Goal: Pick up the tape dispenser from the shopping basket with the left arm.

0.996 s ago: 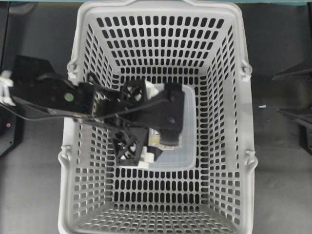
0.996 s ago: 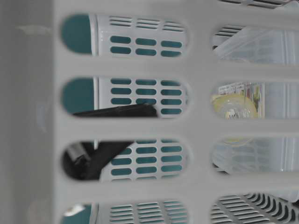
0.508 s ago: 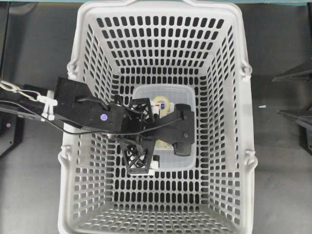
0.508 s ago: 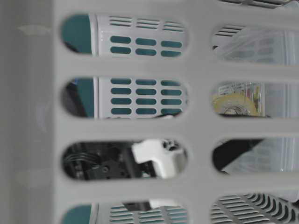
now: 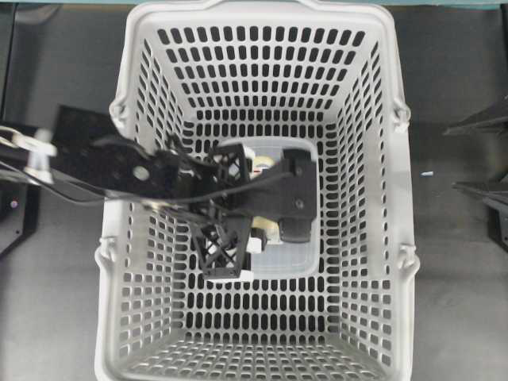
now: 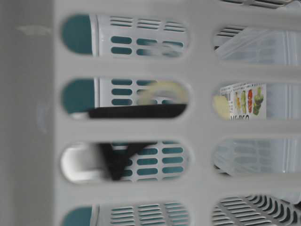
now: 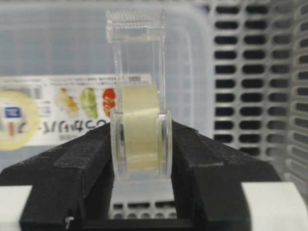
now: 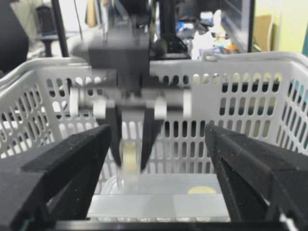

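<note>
A: Progress check. The left gripper (image 7: pixel 141 144) is closed onto the tape dispenser (image 7: pixel 139 96), 1 finger (image 7: pixel 72 168) pressed against each side of the roll. The dispenser stands upright between them, cutter end up.

B: Lifted? In the right wrist view the dispenser (image 8: pixel 129 159) hangs between the left gripper's fingers above the clear container (image 8: pixel 163 199), apparently clear of it, though motion blur limits certainty. It sits below the rim of the shopping basket (image 5: pixel 397 238).

A: Judgement: grasp done, raise partly done. What is left is carrying it up and out past the basket walls.

B: Right gripper (image 8: pixel 154 192)?

A: Jaws spread wide, nothing between them, parked outside the basket.

B: Counts: 1 basket, 1 tape dispenser, 1 clear labelled container (image 5: pixel 305 254) on the basket floor, 2 arms. The yellow disc (image 7: pixel 14 120) on the container reads as part of its label
</note>
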Tool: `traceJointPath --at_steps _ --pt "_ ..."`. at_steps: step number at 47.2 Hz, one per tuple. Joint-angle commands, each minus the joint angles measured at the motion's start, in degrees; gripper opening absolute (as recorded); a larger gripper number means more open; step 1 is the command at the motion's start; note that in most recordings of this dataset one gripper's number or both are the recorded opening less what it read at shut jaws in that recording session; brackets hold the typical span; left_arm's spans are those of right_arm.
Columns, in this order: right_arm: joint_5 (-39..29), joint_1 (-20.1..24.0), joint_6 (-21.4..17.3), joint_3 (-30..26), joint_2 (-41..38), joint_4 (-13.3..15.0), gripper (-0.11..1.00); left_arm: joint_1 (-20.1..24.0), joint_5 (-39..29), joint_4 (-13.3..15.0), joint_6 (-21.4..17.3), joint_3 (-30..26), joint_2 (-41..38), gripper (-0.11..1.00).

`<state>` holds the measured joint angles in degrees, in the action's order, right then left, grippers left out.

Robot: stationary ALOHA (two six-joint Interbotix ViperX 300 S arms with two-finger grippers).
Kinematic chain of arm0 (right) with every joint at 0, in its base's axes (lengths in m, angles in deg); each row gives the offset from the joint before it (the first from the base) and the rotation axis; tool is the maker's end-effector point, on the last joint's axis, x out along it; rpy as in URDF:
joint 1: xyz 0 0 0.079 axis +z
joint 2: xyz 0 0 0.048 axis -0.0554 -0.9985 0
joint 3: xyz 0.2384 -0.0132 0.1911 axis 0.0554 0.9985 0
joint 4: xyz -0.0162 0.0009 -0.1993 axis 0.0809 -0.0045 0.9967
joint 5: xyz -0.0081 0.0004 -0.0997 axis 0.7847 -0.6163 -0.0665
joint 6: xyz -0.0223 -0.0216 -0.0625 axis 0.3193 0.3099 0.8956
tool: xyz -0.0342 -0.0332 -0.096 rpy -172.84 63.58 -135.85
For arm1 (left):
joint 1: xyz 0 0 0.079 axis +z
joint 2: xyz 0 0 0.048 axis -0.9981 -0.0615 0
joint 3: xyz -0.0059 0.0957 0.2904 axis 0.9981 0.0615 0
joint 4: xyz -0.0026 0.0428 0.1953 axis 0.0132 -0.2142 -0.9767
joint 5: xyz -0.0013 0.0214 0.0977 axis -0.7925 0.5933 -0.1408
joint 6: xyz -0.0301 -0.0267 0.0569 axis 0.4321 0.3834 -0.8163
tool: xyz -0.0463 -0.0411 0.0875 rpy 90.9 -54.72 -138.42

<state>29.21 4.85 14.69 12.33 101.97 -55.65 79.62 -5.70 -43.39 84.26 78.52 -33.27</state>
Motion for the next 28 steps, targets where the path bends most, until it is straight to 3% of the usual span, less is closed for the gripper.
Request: traceJointPath --at_steps 1,12,28 --pt "0.3 0.2 0.0 -0.6 -0.4 -0.2 0.76 0.0 -4.0 -0.2 -0.1 -4.8 3.8 0.3" --pt "0.3 0.2 0.0 -0.5 -0.4 -0.2 0.76 0.2 -15.0 -0.2 -0.1 -13.5 5.9 0.3" --pt "0.3 0.2 0.0 -0.4 -0.4 -0.2 0.76 0.3 -16.0 -0.2 -0.1 -14.0 5.5 0.3"
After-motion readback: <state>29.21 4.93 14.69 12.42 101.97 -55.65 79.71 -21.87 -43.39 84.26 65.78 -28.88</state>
